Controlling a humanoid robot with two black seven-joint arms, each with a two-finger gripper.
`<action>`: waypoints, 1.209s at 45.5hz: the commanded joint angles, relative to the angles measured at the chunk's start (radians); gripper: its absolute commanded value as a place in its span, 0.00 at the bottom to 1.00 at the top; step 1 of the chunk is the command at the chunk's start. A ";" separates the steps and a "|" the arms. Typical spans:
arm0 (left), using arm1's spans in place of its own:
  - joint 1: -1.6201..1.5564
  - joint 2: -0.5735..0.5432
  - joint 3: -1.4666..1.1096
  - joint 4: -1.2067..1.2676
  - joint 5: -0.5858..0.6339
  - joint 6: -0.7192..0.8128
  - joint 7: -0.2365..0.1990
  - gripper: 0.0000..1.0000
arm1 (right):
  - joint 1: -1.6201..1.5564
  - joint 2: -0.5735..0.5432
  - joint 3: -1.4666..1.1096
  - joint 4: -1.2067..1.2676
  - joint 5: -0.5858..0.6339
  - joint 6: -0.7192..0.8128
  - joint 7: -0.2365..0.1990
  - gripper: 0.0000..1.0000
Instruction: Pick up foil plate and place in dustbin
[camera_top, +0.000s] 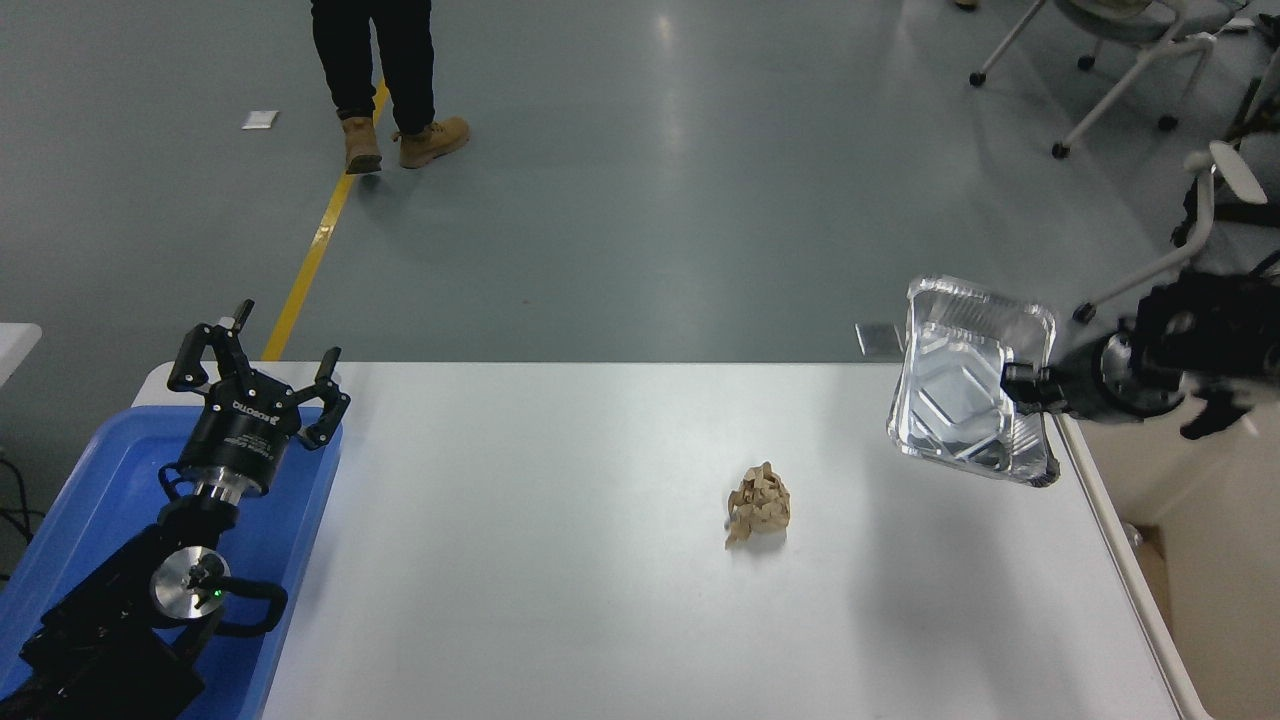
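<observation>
The foil plate (958, 390), a shiny silver ribbed tray, hangs tilted in the air above the table's far right corner, its open side facing the camera. My right gripper (1018, 385) is shut on its right rim, the arm reaching in from the right edge. The dustbin (1200, 560), beige, shows at the lower right beyond the table's edge, its rim mostly out of view. My left gripper (258, 375) stands open and parked at the lower left, over the blue tray.
A crumpled brown paper wad (758, 504) lies on the white table (560, 560) right of centre. A blue tray (90, 510) sits under the left arm. A person's legs (375, 70) are on the floor far behind; office chairs (1130, 60) stand at the top right.
</observation>
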 joint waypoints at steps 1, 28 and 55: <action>0.000 0.000 0.000 0.000 0.000 0.000 0.000 0.98 | 0.263 -0.106 -0.038 0.111 -0.008 0.098 0.001 0.00; 0.000 0.000 0.000 0.002 0.000 0.001 -0.002 0.98 | 0.502 -0.208 -0.055 0.137 -0.016 0.238 0.001 0.00; 0.000 0.000 0.000 0.000 0.000 0.002 0.000 0.98 | -0.079 -0.197 0.086 -0.554 0.067 0.195 -0.005 0.00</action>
